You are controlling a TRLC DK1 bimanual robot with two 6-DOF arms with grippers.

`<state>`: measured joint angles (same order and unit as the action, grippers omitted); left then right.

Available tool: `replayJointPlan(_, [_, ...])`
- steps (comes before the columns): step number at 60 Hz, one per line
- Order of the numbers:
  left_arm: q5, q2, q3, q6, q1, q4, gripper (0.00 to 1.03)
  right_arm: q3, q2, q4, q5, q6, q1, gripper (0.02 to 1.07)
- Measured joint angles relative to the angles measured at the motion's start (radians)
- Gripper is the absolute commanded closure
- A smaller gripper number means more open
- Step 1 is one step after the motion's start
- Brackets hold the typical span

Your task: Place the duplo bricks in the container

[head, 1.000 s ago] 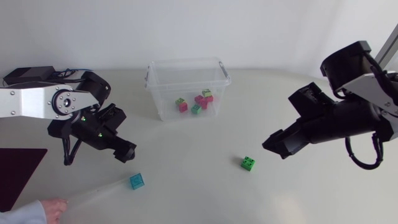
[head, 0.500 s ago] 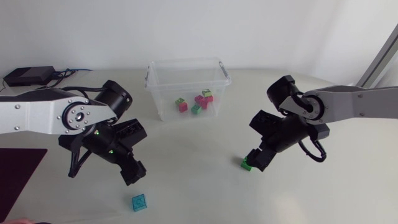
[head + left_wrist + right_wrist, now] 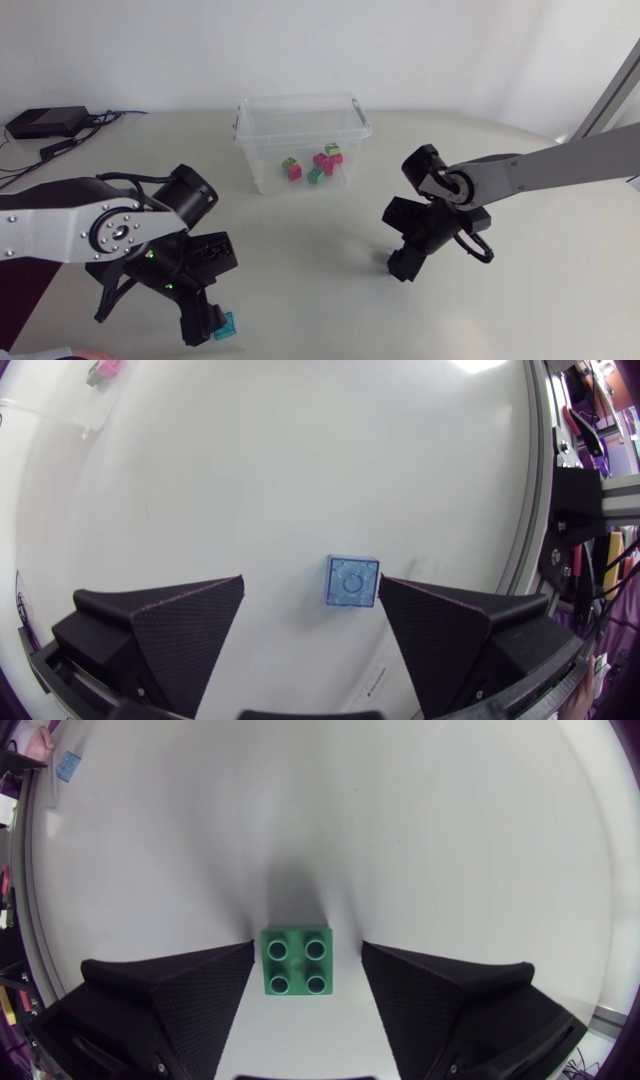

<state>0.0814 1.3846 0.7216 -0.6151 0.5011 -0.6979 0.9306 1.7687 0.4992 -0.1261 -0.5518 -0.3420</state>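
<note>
**Two pickups pending: off-centre blue brick is the weak spot**

- Left arm [image 3: 110, 228]: low over the near part of the tabletop [image 3: 300, 290]. Jaws spread, touching nothing. Blue brick [image 3: 352, 581] lies flat between them but sits close to one finger and well off the other.
- Risk: on closing, the near finger likely meets it first and shoves or twists it, giving a corner grip. The tabletop's edge shows not far beyond the brick, so a hard push could slide it toward the edge.
- Right arm [image 3: 520, 172]: pointed down right of centre. Jaws spread either side of the green brick [image 3: 297, 961], studs up, roughly centred and square to the fingers. No contact seen yet. The head view hides this brick under the arm.
- Risk: a shallow grip high on the brick could let it slip in transit. Going too low would scrape the fingers on the tabletop.
- Container [image 3: 297, 103]: clear tub at the far middle, with pink and green bricks [image 3: 322, 160] already inside.
- Risk: both arms are bound for the same opening. If they arrive together, they could clash or knock the light tub.
</note>
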Motion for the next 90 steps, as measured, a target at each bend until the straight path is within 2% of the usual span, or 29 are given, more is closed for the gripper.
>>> replayJointPlan(1, [0.000,0.000,-0.002,-0.002,0.000,0.000,0.10,0.000,0.001,-0.001,0.002,-0.001,-0.002,0.79])
replayJointPlan(6, [0.000,0.009,-0.003,-0.015,0.000,0.000,0.10,0.000,0.001,-0.002,0.003,-0.004,-0.006,0.86])
replayJointPlan(19, [0.005,0.030,-0.005,-0.043,-0.010,0.020,0.10,0.000,-0.036,0.054,0.026,-0.003,-0.011,0.87])
replayJointPlan(34, [0.012,0.053,-0.006,-0.104,-0.163,0.086,0.10,0.101,-0.211,0.167,0.026,0.028,-0.054,0.87])
replayJointPlan(55, [0.046,0.202,0.104,-0.116,-0.402,0.161,0.09,0.328,-0.237,0.224,0.025,0.130,-0.109,0.87])
replayJointPlan(64, [0.057,0.237,0.132,-0.119,-0.447,0.192,0.09,0.428,-0.224,0.228,0.024,0.160,-0.110,0.87])
replayJointPlan(81, [0.085,0.341,0.162,-0.155,-0.487,0.226,0.11,0.584,-0.150,0.192,-0.006,0.223,-0.106,0.87])
replayJointPlan(84, [0.103,0.353,0.164,-0.173,-0.494,0.226,0.15,0.615,-0.133,0.173,-0.009,0.240,-0.101,0.87])
replayJointPlan(87, [0.116,0.359,0.165,-0.184,-0.497,0.226,0.27,0.643,-0.117,0.154,-0.011,0.259,-0.095,0.87])
replayJointPlan(88, [0.123,0.360,0.166,-0.190,-0.498,0.226,0.32,0.653,-0.111,0.147,-0.015,0.266,-0.093,0.87])
replayJointPlan(90, [0.144,0.364,0.168,-0.203,-0.500,0.226,0.51,0.676,-0.098,0.135,-0.021,0.276,-0.087,0.87])
